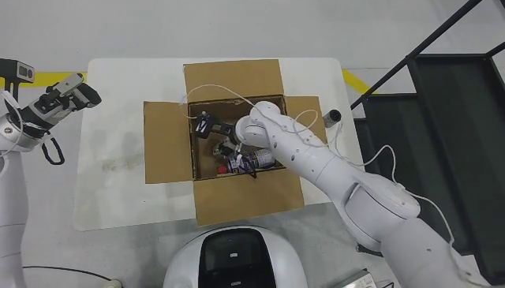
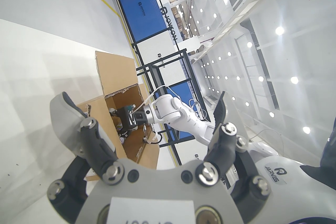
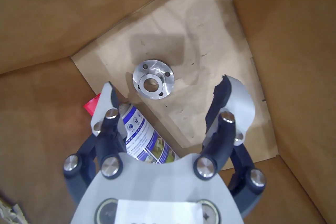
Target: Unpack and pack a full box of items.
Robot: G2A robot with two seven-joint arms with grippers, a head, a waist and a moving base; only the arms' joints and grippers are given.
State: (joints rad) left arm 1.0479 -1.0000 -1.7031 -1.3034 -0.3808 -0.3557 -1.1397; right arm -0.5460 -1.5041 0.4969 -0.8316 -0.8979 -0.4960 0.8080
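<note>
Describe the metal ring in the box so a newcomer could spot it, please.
Look into the open cardboard box on the white table. On its floor a metal flange lies flat beside a printed tube. Unlike the tube, it is round and silver, a centre hole ringed by bolt holes.

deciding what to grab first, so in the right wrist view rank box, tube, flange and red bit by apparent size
1. box
2. tube, though partly behind the right hand and nearer the camera, so its lead over the flange is unsure
3. flange
4. red bit, mostly hidden
</note>
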